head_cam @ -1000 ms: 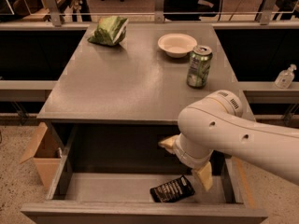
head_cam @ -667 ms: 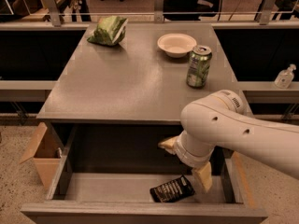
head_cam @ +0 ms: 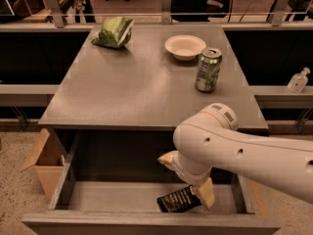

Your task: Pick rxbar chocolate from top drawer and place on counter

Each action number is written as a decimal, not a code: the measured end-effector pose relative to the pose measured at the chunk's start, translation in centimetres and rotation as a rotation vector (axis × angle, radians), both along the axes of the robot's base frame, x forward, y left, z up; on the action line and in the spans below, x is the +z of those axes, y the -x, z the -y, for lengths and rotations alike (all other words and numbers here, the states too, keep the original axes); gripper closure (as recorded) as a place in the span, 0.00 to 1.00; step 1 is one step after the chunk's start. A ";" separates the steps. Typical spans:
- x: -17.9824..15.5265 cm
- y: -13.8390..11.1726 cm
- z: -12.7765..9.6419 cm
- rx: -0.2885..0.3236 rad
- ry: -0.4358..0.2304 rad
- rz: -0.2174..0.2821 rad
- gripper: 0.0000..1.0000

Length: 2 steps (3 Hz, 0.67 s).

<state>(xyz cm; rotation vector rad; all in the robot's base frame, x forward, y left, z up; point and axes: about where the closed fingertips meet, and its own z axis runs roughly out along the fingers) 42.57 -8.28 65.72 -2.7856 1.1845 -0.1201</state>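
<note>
The rxbar chocolate (head_cam: 177, 199), a black bar with pale lettering, lies flat on the floor of the open top drawer (head_cam: 122, 196), near its front right. My gripper (head_cam: 188, 177) reaches down into the drawer right above the bar. Its two tan fingers are spread apart, one (head_cam: 205, 194) touching or just beside the bar's right end, the other (head_cam: 168, 158) higher and to the left. Nothing is held. The white arm hides part of the drawer's right side. The grey counter (head_cam: 132, 87) lies above the drawer.
On the counter stand a green snack bag (head_cam: 113, 32) at the back left, a white bowl (head_cam: 185, 47) and a green soda can (head_cam: 208, 70) at the right. A brown cardboard box (head_cam: 43, 160) sits on the floor left of the drawer.
The arm has shifted slightly left and down into the drawer. The bar has not moved.
</note>
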 end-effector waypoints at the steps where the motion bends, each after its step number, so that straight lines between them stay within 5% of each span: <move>1: -1.1 0.9 -0.9 -0.011 0.038 0.004 0.00; 2: -2.3 1.5 -1.2 -0.022 0.044 -0.022 0.00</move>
